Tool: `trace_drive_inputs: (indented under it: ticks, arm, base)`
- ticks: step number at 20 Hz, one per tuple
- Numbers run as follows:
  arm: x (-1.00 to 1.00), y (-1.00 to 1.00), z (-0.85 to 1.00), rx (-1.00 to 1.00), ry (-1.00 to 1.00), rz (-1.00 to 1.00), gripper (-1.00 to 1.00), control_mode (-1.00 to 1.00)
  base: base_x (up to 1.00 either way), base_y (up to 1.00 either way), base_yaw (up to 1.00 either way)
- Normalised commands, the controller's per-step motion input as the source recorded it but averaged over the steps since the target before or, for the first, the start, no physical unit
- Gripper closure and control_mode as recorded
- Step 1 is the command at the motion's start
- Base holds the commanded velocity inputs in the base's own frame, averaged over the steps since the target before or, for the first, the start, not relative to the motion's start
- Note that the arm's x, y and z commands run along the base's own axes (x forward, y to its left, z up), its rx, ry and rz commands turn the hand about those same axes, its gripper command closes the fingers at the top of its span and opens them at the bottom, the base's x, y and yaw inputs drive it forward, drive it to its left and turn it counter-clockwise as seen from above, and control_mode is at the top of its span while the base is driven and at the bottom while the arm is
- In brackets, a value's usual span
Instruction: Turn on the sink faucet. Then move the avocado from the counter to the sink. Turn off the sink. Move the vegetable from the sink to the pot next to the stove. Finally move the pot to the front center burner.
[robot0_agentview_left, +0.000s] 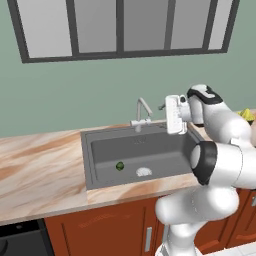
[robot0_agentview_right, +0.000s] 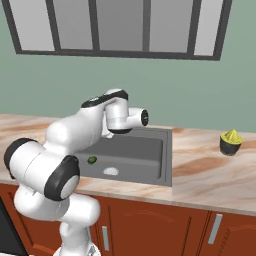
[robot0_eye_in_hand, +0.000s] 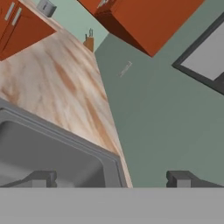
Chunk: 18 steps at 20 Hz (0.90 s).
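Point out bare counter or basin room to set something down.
Free: counter left of the sink, and the stretch between sink and the dark bowl. Basin floor is bare apart from the avocado and the drain. Crowded: back rim around the faucet and end effector.

A pale green painted wall (robot0_agentview_left: 65, 95) is seen at the far side, with a dark-framed multi-pane window (robot0_agentview_left: 120, 27) set high in it.

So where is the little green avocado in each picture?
Left base view: the avocado lies on the sink floor, left of the pale drain.
Right base view: the avocado sits low in the basin, just right of the robot's arm, up-left of the drain.
Hand view: the avocado is not in it.
Shared landmark: the round drain in the sink floor.
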Motion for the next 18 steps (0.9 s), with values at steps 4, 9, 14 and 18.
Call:
trace_drive_inputs:
  ticks: [4,9,14,18]
  arm:
    - [0.00,0.27,0.00,0.00,0.00,0.00,-1.00,-1.00]
    - [-0.16,0.20,0.00,0.00,-0.01,0.00,-1.00,-1.00]
    - [-0.23,0.35,0.00,0.00,-0.01,-0.07,-1.00,-1.00]
    - [-0.14,0.52,0.07,-0.01,0.00,-0.23,-1.00,-1.00]
  base:
    - [0.00,0.00,0.00]
    - [0.00,0.00,0.00]
    - [0.00,0.00,0.00]
    - [0.00,0.00,0.00]
